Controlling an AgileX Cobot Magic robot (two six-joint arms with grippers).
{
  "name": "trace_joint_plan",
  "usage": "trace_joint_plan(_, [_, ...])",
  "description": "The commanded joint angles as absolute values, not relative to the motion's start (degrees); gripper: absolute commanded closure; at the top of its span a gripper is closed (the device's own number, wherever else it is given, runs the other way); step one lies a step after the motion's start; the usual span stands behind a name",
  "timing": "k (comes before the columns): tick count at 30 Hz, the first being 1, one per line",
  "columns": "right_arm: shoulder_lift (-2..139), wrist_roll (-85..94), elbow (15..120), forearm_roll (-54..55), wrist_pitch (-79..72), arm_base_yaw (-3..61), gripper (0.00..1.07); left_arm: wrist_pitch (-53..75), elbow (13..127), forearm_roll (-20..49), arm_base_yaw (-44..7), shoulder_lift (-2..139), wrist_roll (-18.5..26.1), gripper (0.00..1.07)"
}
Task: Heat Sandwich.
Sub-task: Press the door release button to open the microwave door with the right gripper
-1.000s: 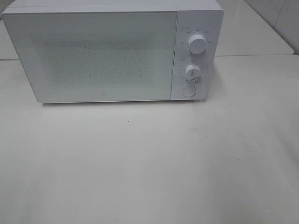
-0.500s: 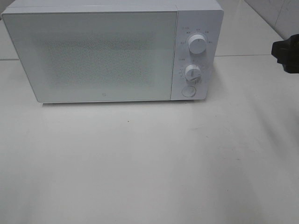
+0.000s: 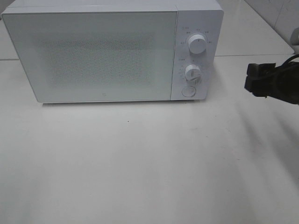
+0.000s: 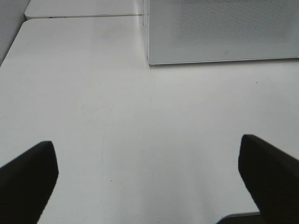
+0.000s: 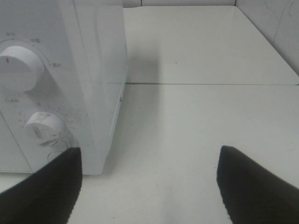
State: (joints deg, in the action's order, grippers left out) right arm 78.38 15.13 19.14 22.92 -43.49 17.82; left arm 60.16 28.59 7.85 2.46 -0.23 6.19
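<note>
Across all three views the sandwich does not show, so its place cannot be told. The nearest large thing is a white microwave [image 3: 196, 18], a smooth boxy shape with rounded corners, standing at the back of the table [image 3: 140, 163]. Its door [image 3: 93, 56] is shut; the panel is pale and finely speckled, and nothing can be made out behind it. Right of the door, a narrow control strip carries an upper dial [image 3: 196, 44], a lower dial [image 3: 192, 72] and a round button [image 3: 188, 91], all white plastic.

The table is matte off-white and bare in front of the microwave. A thin seam [image 5: 210, 84] runs across it behind the microwave's right side.

The right claw [image 3: 252, 80], black, hangs above the table to the right of the control strip, apart from it. Only its wrist view shows the jaws plainly: they stand apart, gripping nothing, with the dials close by on one side.

The left claw [image 4: 149, 182] appears only in its own wrist view. Its two dark fingers [image 4: 28, 182] stand wide apart over bare table, facing the lower left corner of the door, holding nothing.
</note>
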Motion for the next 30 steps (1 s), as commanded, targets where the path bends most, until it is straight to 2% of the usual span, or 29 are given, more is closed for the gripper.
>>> trace_joint_plan(1, [81.42,18.16,19.14,27.67,-48.64,22.98,0.31,59.47,28.3,8.08,2.75,-1.55,5.84,0.03])
trace_joint_plan(3, [82.51,18.16,19.14,28.76,-49.96,24.58,0.31,59.47,28.3,8.08,2.75,-1.55,5.84,0.03])
trace_joint_plan(5, [85.89,18.16,19.42,32.43,-53.63,29.45,0.31,59.47,28.3,8.08,2.75,-1.55,5.84,0.03])
trace_joint_plan(13, [93.97,18.22,22.69,42.86,-59.64,40.51,0.31,59.47,28.3,8.08,2.75,-1.43,5.84,0.03])
trace_joint_plan(23, [99.41,22.12,28.19,49.73,-59.47,47.61,0.31,59.47,28.3,8.08,2.75,-1.43,5.84,0.03])
trace_joint_plan(30, [99.41,21.83,28.65,50.65,-59.19,48.19,0.31,59.47,28.3,8.08,2.75,-1.43,5.84,0.03])
